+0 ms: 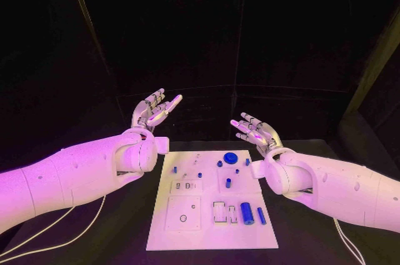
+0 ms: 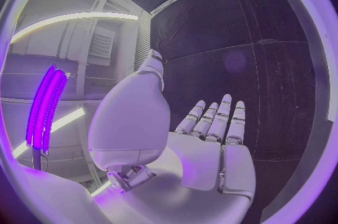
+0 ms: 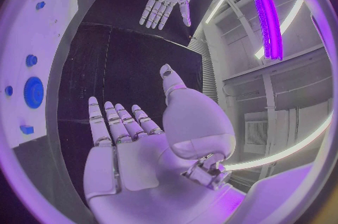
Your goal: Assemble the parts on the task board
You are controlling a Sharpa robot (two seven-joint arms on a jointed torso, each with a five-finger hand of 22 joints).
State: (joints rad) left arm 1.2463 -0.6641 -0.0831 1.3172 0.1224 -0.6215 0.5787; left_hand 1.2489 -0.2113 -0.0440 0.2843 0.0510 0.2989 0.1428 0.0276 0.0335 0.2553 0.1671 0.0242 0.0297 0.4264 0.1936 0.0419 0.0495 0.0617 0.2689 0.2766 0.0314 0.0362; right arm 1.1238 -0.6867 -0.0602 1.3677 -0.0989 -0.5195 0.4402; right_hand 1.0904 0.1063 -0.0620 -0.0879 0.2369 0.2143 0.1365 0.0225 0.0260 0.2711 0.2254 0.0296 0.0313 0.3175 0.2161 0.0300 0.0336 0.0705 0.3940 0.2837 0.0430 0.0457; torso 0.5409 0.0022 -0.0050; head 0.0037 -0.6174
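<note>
Both hands (image 1: 156, 110) (image 1: 255, 130) raised, holding nothing.

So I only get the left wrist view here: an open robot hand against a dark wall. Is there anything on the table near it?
Observer: Yes. The head view shows a white task board on the black table, between the two arms.
Operator: Does my hand hold any piece?
Observer: No. The left robot hand is empty, and the blue parts all sit on the board, mostly on its right half.
Operator: And the hand at the rim of my picture?
Observer: That is the right robot hand, raised near the board's far right corner, also open and empty.
</note>
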